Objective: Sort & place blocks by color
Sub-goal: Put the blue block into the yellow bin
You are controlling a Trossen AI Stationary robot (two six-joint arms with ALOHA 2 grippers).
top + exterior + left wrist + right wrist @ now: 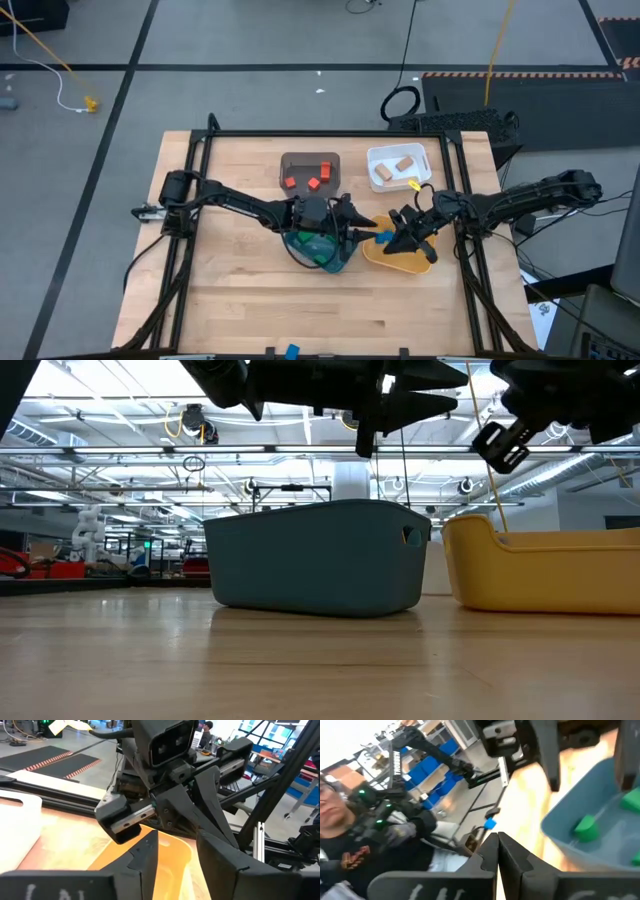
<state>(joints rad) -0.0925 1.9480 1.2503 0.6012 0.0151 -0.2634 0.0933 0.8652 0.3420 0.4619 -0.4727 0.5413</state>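
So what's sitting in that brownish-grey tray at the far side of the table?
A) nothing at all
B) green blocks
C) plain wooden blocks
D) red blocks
D: the high view shows three red blocks lying in the brownish-grey tray, while the plain light wood pieces lie in the white tray beside it.

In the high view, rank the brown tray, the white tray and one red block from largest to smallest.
1. Brown tray and white tray: they look about alike, so no ranking between them.
2. Red block, lying in the brown tray: clearly the smallest.
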